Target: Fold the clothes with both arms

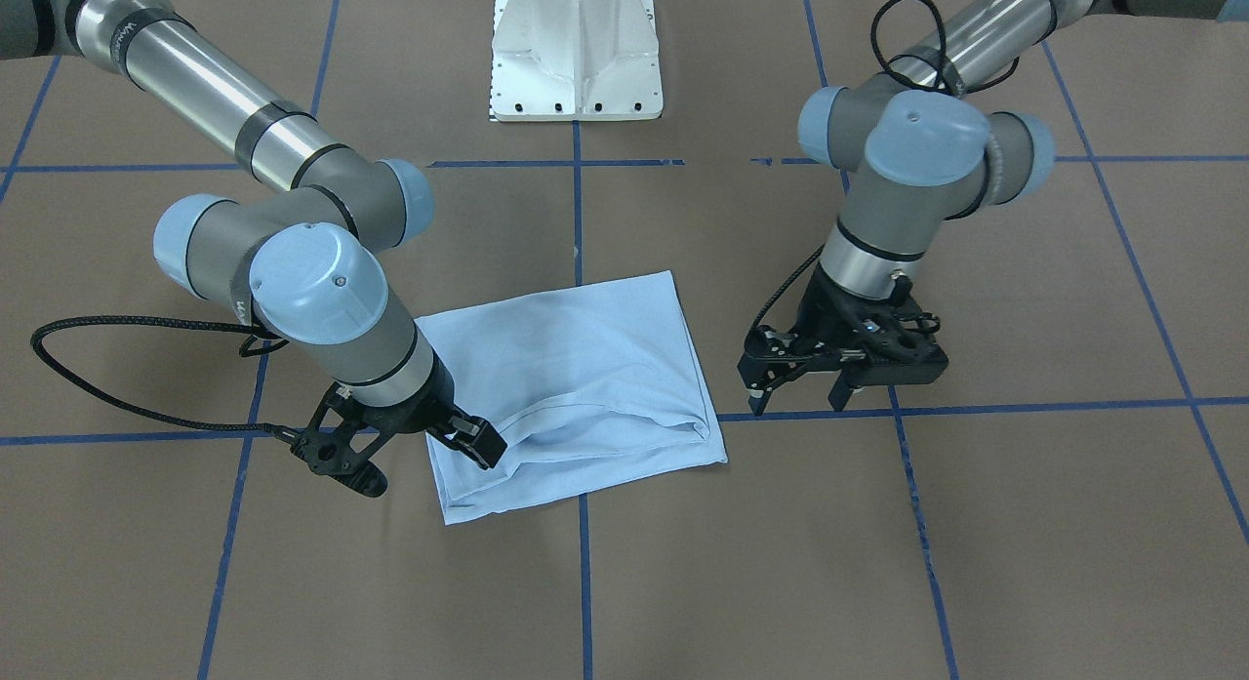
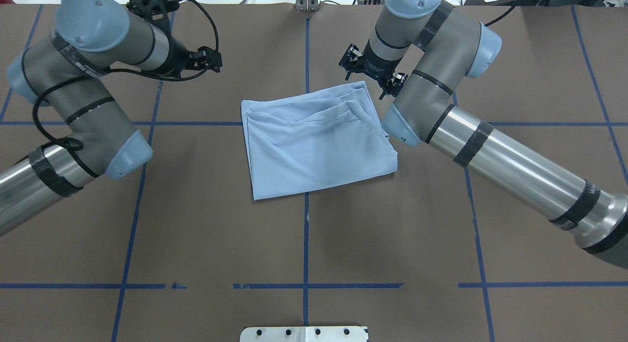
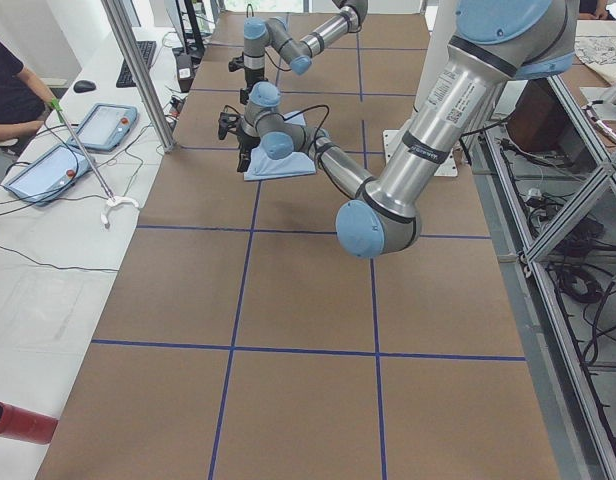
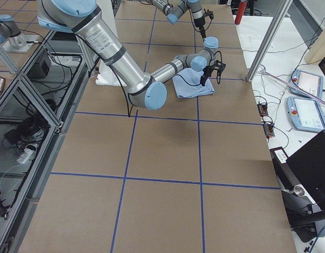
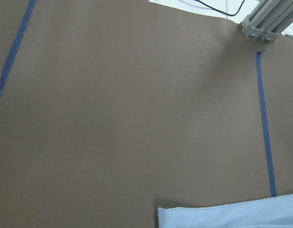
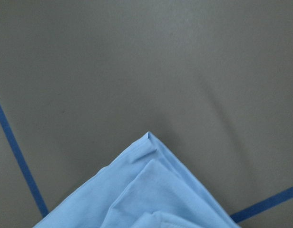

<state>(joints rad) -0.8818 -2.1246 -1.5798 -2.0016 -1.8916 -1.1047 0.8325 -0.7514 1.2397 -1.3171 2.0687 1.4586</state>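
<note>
Tape in blue lines is marking a grid across the brown table, and the shirt is lying folded into a rough rectangle about midway along the table's length, closer to the far edge than to the white base. It is resting flat, turned a little askew to the grid, with a soft ridge of doubled cloth running along its far side. The right gripper is hanging low at the shirt's far corner on the robot's right. Its jaws are standing wide apart and gripping nothing, with one finger over the cloth's corner and the other out over bare table; whether that finger is pressing on the fabric cannot be told. The right wrist view is looking down on that same pointed corner with its layered edges. The left gripper is hovering near the shirt's other far corner, apart from the cloth and over a tape line, its jaws likewise spread open and empty. The left wrist view is catching only a strip of the shirt's edge at the bottom of the frame.
</note>
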